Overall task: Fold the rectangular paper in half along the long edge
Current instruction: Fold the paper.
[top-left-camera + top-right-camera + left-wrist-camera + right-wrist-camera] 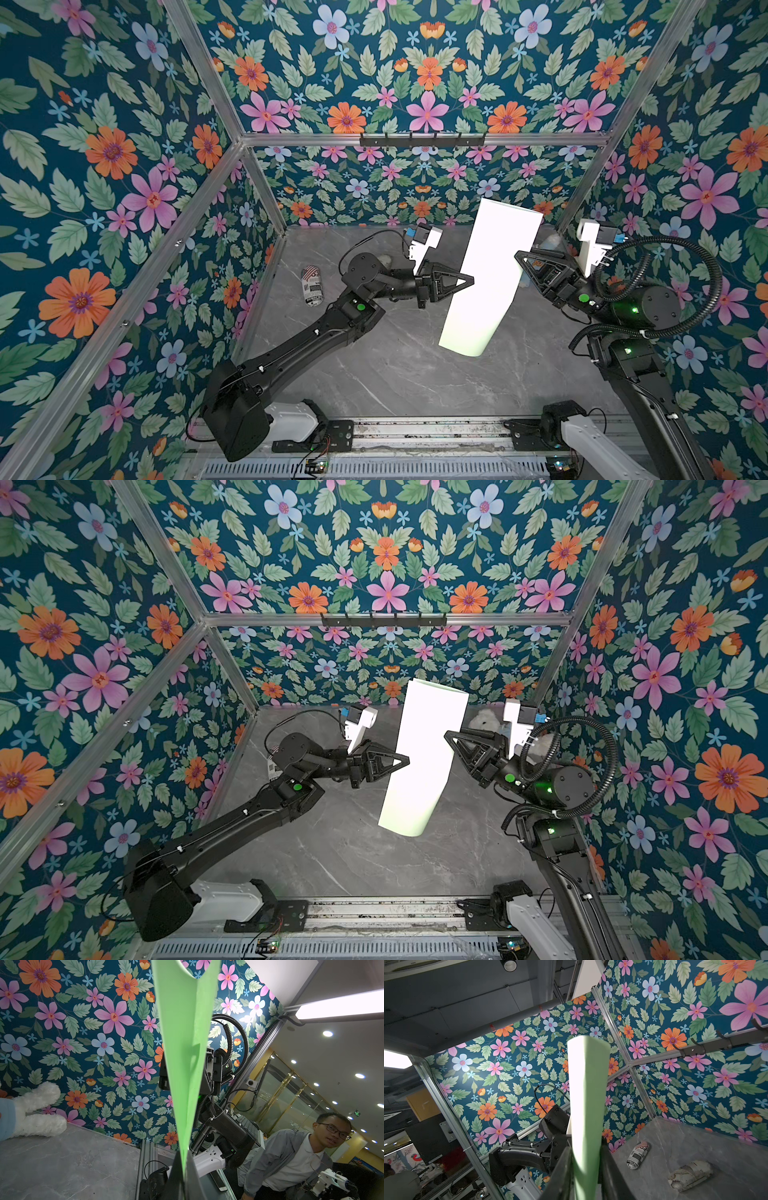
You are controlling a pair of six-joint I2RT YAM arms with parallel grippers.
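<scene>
Left to right: a printed can (pixel 312 286) lies on its side on the left part of the grey marble-patterned table (pixel 395 374), well apart from both arms. To its right, the left claw (pixel 471 280) is clamped tight on the rectangular paper (pixel 486 282), pinching the sheet's two free long edges together. The left wrist view shows both green layers meeting between the closed jaws and spreading apart farther along.

The pale mint-green sheet glares near white in both top views. It hangs in the air above the middle of the table, doubled over lengthwise into a loose, uncreased loop. One short end points toward the floral back wall (pixel 415 187) and the other toward the front rail.

On the opposite side, the right claw (pixel 517 254) grips the rounded bend of the loop. In the right wrist view its jaws sit close against either side of the bend.

Behind the right arm, a white teddy bear (pixel 484 721) lies near the table's back right corner.
</scene>
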